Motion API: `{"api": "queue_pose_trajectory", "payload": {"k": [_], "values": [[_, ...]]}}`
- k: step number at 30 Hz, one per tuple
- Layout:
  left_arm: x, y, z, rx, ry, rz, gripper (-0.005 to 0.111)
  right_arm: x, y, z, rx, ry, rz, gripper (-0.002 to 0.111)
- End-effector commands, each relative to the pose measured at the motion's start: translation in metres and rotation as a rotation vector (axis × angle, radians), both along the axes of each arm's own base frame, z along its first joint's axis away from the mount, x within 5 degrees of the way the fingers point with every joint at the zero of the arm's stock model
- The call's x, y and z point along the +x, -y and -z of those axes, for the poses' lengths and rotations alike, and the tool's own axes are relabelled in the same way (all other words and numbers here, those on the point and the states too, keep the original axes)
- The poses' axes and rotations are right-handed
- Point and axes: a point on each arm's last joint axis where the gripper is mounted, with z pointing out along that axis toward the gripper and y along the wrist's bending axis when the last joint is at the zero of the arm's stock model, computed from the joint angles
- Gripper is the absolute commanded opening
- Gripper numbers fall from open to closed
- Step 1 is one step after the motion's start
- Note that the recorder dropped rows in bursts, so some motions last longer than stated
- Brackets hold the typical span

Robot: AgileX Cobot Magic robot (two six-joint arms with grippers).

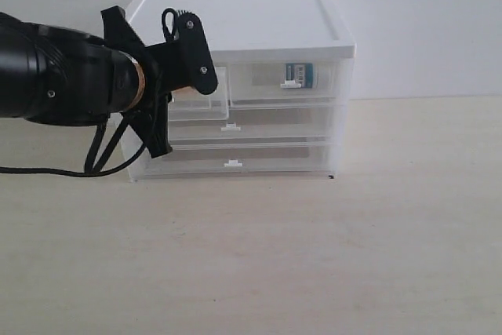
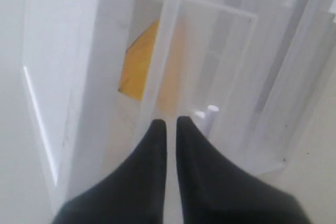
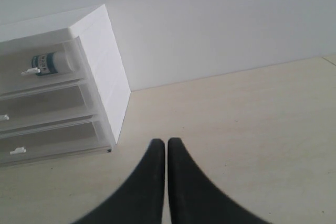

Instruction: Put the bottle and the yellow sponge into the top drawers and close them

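Note:
The bottle [image 1: 300, 74] lies on its side inside the right top drawer [image 1: 263, 84], which sits flush with the cabinet; the right wrist view also shows the bottle [image 3: 52, 63]. The yellow sponge [image 2: 140, 61] lies inside the left top drawer [image 1: 200, 106], which stands slightly out from the cabinet front. My left gripper [image 2: 168, 121] is shut and empty, with its tips at that drawer's front, beside the white handle tab [image 2: 209, 113]. In the exterior view the left gripper [image 1: 205, 80] covers part of that drawer. My right gripper [image 3: 166, 141] is shut and empty above bare table, away from the cabinet, outside the exterior view.
The white-topped cabinet [image 1: 235, 17] stands at the back against a white wall. Its two full-width drawers [image 1: 230, 126] are shut. The left arm's black cable [image 1: 47, 170] trails over the pale table [image 1: 314, 256].

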Motion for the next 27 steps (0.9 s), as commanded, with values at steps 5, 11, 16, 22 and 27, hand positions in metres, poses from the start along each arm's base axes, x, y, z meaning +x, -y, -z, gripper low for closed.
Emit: {"api": "queue_pose_trajectory", "payload": {"k": [5, 11, 16, 22, 27], "values": [[0.027, -0.012, 0.017, -0.027, 0.018, -0.073, 0.004, 0.0, 0.001, -0.002, -0.003, 0.025, 0.009, 0.0], [0.036, -0.007, 0.007, -0.142, 0.042, -0.096, 0.004, 0.0, 0.001, -0.002, -0.003, 0.025, 0.009, 0.0], [0.036, -0.005, 0.007, -0.21, 0.024, -0.113, 0.004, 0.0, 0.001, -0.002, -0.008, 0.025, 0.008, 0.0], [0.029, -0.007, 0.006, -0.326, -0.035, -0.192, 0.004, 0.0, 0.001, -0.002, -0.005, 0.023, 0.008, 0.0], [0.014, -0.014, 0.002, -0.426, -0.088, -0.206, 0.004, 0.0, 0.001, -0.002, -0.013, 0.024, 0.008, 0.0]]}}
